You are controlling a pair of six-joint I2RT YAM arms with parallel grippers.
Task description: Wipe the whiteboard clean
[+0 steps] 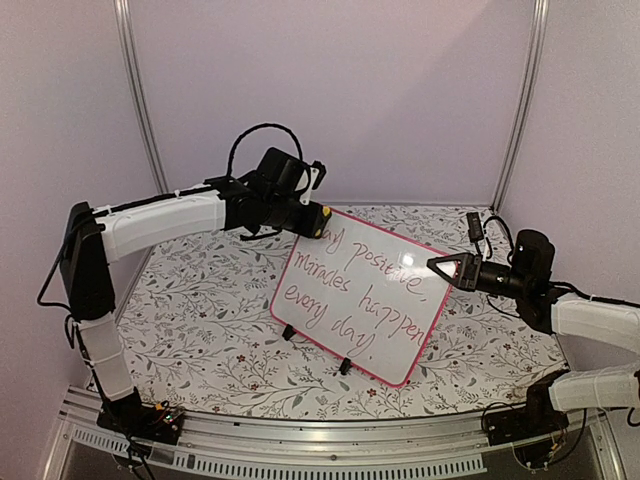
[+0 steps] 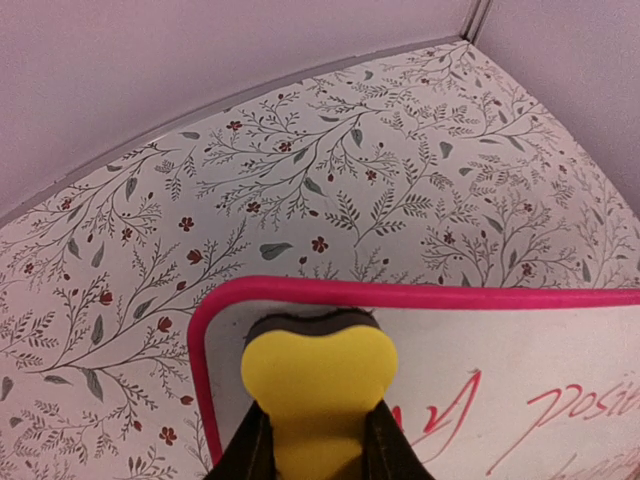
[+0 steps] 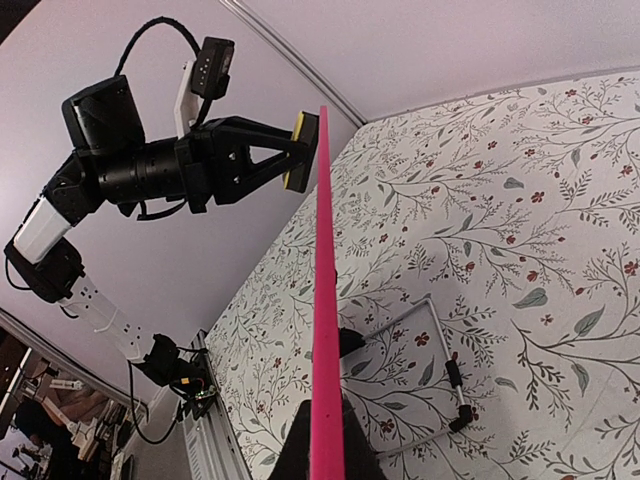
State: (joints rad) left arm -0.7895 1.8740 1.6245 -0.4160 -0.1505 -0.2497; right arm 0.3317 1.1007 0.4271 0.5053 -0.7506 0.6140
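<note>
The whiteboard [image 1: 370, 300] stands tilted on the floral table, with a pink frame, two black clip feet and red handwriting across it. My left gripper [image 1: 305, 218] is shut on a yellow eraser [image 1: 322, 220] with a black felt face. In the left wrist view the eraser [image 2: 315, 375] presses on the whiteboard [image 2: 560, 350] just inside its upper left corner, beside the first red letters. My right gripper [image 1: 447, 266] is shut on the board's upper right edge. The right wrist view shows the whiteboard [image 3: 322, 300] edge-on between that gripper's jaws [image 3: 325, 445].
A wire stand [image 3: 432, 310] with black tips lies on the floral tablecloth [image 1: 200, 310] behind the board. Pale walls and metal posts [image 1: 138, 100] close in the back and sides. The left arm [image 3: 130, 170] reaches over the table's left half.
</note>
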